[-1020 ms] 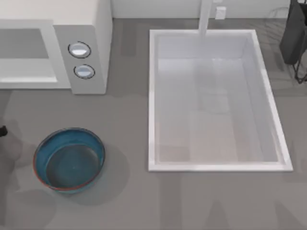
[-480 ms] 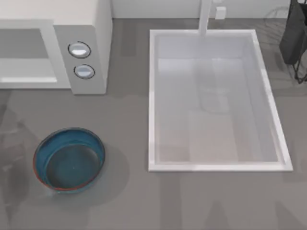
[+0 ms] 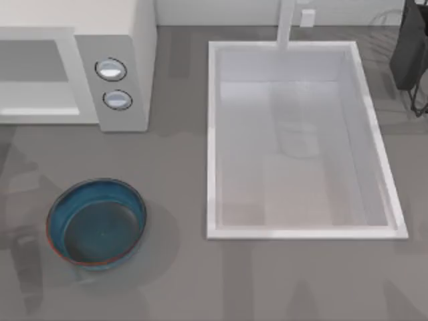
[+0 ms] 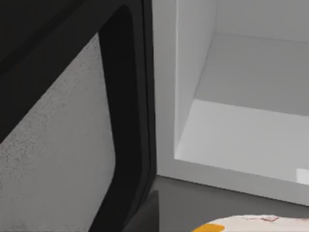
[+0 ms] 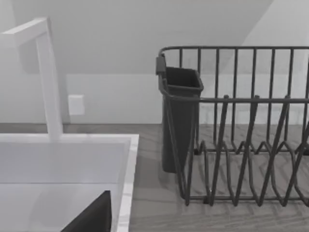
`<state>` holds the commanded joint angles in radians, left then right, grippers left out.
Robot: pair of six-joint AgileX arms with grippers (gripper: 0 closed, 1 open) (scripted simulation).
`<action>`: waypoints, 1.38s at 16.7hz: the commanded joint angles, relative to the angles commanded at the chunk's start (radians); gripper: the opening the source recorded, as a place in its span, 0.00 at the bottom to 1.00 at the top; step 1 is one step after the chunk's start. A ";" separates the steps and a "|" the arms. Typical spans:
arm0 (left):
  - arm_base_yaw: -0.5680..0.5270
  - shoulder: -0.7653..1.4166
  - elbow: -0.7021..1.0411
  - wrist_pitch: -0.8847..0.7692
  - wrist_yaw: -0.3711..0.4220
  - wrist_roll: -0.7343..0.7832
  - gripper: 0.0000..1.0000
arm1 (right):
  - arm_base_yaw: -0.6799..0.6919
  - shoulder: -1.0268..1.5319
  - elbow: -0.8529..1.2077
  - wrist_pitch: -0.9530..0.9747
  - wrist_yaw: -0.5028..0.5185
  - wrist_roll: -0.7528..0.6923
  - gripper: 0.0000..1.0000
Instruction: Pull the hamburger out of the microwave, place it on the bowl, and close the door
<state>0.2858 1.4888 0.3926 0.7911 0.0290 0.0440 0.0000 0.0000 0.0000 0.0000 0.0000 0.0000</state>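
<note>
Hamburger [image 4: 251, 223] is just outside the microwave [image 4: 241, 145] opening, close beneath my left wrist camera; pincer state: cannot tell.

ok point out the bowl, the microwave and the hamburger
bowl [image 3: 100, 231]: top view, dark inside.
microwave [image 3: 124, 57]: top view, knob panel above the knobs.
hamburger [image 4: 256, 224]: left wrist view, white wrapping.

A grey table [image 3: 180, 281] holds a white sink [image 3: 214, 134] at right, a dark rack [image 5: 241, 125] far right, against a pale wall [image 5: 145, 29].
</note>
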 joint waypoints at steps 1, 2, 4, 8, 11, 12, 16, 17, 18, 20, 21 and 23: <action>-0.001 0.003 -0.003 0.002 0.000 0.002 0.00 | 0.000 0.000 0.000 0.000 0.000 0.000 1.00; -0.001 0.003 -0.003 0.002 0.000 0.002 0.00 | 0.000 0.000 0.000 0.000 0.000 0.000 1.00; -0.023 0.015 0.022 -0.027 -0.021 -0.028 0.00 | 0.000 0.000 0.000 0.000 0.000 0.000 1.00; -0.147 0.091 0.156 -0.211 -0.134 -0.213 0.00 | 0.000 0.000 0.000 0.000 0.000 0.000 1.00; -0.288 0.181 0.311 -0.459 -0.258 -0.461 0.00 | 0.000 0.000 0.000 0.000 0.000 0.000 1.00; -0.340 0.215 0.370 -0.558 -0.302 -0.562 0.00 | 0.000 0.000 0.000 0.000 0.000 0.000 1.00; -0.553 0.364 0.611 -1.008 -0.478 -1.031 0.00 | 0.000 0.000 0.000 0.000 0.000 0.000 1.00; -0.605 0.403 0.670 -1.128 -0.518 -1.160 0.00 | 0.000 0.000 0.000 0.000 0.000 0.000 1.00; -0.656 0.443 0.728 -1.250 -0.556 -1.291 0.00 | 0.000 0.000 0.000 0.000 0.000 0.000 1.00; -0.751 0.524 0.837 -1.491 -0.624 -1.550 0.00 | 0.000 0.000 0.000 0.000 0.000 0.000 1.00; -0.795 0.564 0.888 -1.608 -0.654 -1.677 0.00 | 0.000 0.000 0.000 0.000 0.000 0.000 1.00; -0.876 0.642 0.982 -1.831 -0.705 -1.916 0.00 | 0.000 0.000 0.000 0.000 0.000 0.000 1.00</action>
<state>-0.5905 2.1311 1.3748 -1.0395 -0.6758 -1.8723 0.0000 0.0000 0.0000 0.0000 0.0000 0.0000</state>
